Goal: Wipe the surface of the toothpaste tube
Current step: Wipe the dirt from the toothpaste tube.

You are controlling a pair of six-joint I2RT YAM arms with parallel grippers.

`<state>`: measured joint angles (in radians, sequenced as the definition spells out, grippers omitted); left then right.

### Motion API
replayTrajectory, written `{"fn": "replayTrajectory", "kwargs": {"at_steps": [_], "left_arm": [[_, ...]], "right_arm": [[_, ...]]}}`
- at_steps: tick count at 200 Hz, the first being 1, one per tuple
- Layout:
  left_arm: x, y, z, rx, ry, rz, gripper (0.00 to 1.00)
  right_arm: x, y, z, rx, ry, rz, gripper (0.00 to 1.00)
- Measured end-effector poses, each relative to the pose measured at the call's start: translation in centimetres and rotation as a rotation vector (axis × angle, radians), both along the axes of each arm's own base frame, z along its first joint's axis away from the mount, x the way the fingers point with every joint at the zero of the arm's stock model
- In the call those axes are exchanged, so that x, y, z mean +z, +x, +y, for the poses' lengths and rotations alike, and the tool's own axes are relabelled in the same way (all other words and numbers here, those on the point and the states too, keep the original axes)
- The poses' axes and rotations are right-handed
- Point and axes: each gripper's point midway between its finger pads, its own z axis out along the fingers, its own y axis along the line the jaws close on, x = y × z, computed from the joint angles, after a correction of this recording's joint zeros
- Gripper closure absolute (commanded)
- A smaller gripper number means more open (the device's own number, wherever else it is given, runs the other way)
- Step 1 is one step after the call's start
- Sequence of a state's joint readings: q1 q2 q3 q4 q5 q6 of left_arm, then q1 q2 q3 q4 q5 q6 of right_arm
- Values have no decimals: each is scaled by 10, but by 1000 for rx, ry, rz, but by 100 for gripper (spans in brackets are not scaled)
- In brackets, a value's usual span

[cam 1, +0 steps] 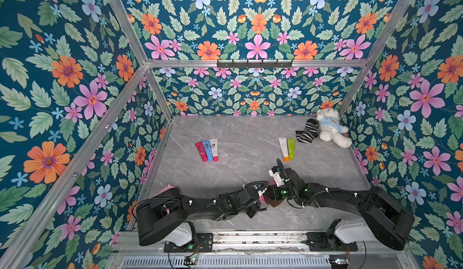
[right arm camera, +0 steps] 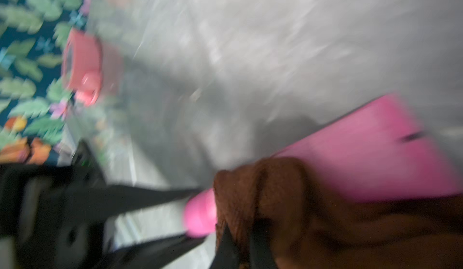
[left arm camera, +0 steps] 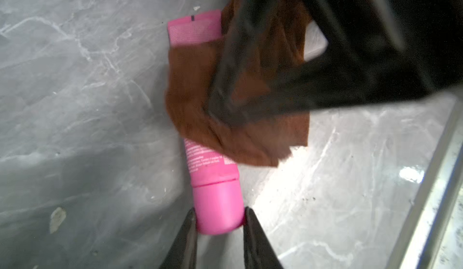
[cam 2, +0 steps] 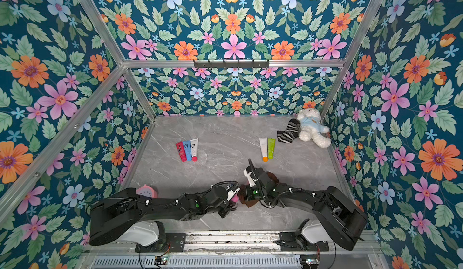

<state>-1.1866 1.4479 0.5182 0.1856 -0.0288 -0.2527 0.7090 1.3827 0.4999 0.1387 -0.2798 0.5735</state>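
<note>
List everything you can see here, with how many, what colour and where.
pink tube: one, pink, held just off the table, near front
cloth: one, brown, over the pink tube's middle
tube trio: three, red, blue, white, mid-table left
tube pair: two, white and green, mid-table right
socks: count unclear, black-white striped, beside the bear
bear: one, white, far right corner
clock: one, pink, front left
hook rail: one, black, back wall
table: one, grey marble
left gripper: grips the pink tube's cap
right gripper: grips the cloth
</note>
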Motion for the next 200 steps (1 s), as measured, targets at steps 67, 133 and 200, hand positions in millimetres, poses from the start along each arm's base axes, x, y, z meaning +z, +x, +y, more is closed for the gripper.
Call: {"fn": "replayTrajectory", "kwargs": {"at_steps": [67,133,200], "left_arm": [[2,0,-1,-3,-12,-2,100],[-6,-4,5,-6,27,15,100],[-6,-6,4,-12,27,19,100]], "right_arm": [[-2,36,-24,-64,-93,-28,100],[-13,13,3,47,-108,-79,100],[-9,-31,26,100,8,-79,100]]}}
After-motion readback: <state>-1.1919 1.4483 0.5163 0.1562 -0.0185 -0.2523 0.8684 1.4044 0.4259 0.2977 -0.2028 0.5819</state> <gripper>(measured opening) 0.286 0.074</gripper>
